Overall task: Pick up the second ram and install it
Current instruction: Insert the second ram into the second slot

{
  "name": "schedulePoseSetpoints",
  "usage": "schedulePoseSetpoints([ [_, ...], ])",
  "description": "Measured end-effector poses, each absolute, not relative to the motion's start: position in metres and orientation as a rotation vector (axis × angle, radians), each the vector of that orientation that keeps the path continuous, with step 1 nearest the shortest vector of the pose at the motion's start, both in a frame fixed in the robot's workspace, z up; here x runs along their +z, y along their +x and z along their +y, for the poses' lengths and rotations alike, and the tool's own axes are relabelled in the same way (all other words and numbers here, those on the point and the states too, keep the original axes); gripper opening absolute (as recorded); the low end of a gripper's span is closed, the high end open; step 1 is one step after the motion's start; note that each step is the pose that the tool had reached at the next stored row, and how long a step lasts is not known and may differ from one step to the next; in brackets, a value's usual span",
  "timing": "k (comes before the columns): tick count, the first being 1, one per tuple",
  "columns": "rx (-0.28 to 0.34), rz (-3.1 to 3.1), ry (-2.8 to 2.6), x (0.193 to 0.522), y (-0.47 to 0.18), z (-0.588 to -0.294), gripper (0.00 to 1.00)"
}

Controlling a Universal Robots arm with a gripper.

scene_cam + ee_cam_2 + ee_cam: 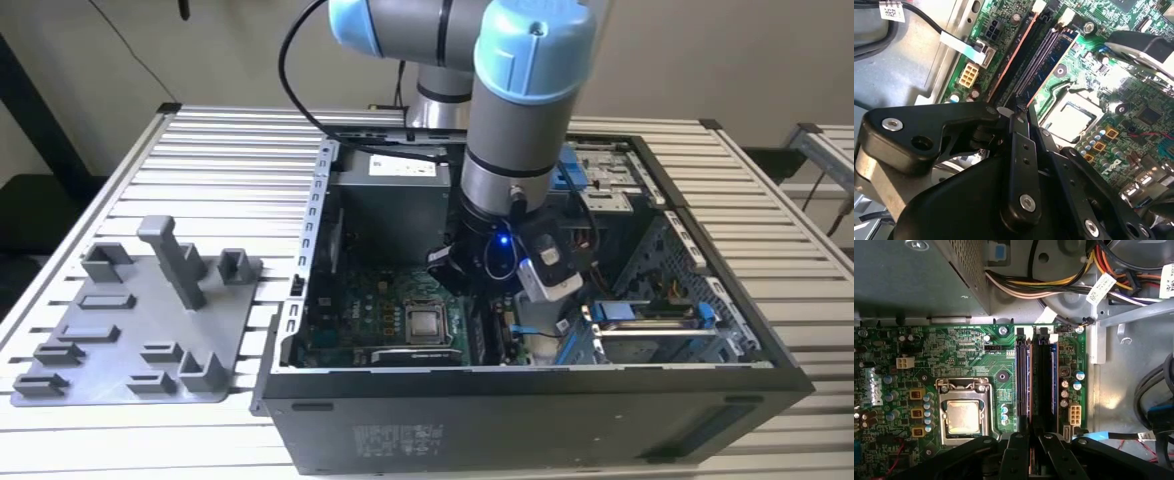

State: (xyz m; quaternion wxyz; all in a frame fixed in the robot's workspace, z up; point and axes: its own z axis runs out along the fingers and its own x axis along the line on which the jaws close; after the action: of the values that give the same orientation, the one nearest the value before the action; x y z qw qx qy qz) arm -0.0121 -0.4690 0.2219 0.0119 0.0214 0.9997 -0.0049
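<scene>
1. Exterior view: the arm is reaching down into the open computer case [534, 400], which is sitting on the slatted counter [227, 160]. The end effector [497, 300] is working low inside the case, over the motherboard [387, 315] near the case's front wall. The grey tray [127, 330] with upright posts is lying on the counter beside the case, toward the exterior view's left edge.

2. Second wrist view: the end effector [1019, 112] is clenching, its fingers [1020, 150] pinched together around a thin edge that I judge to be the second ram [1046, 57]. The ram's dark blue-green board is running along the memory slots [1016, 55], beside the processor socket [1074, 117].

3. First wrist view: the end effector [1030, 442] is sitting directly over the memory slots [1024, 380], and the second ram [1052, 382] is standing in line with a slot, between the processor socket [963, 412] and the board's edge.

4. Judgement on doing the step well: keeping the stick parallel to the slot and upright, pressing straight down and evenly along its length. Any tilt is risking a jam at the end latches. Whether it is fully seated, I cannot tell.
</scene>
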Motion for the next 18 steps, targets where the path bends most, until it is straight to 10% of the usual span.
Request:
schedulePoseSetpoints([
  [18,-0.002,3.117,0.056,0.2238,-0.012,-0.4691,0.14],
])
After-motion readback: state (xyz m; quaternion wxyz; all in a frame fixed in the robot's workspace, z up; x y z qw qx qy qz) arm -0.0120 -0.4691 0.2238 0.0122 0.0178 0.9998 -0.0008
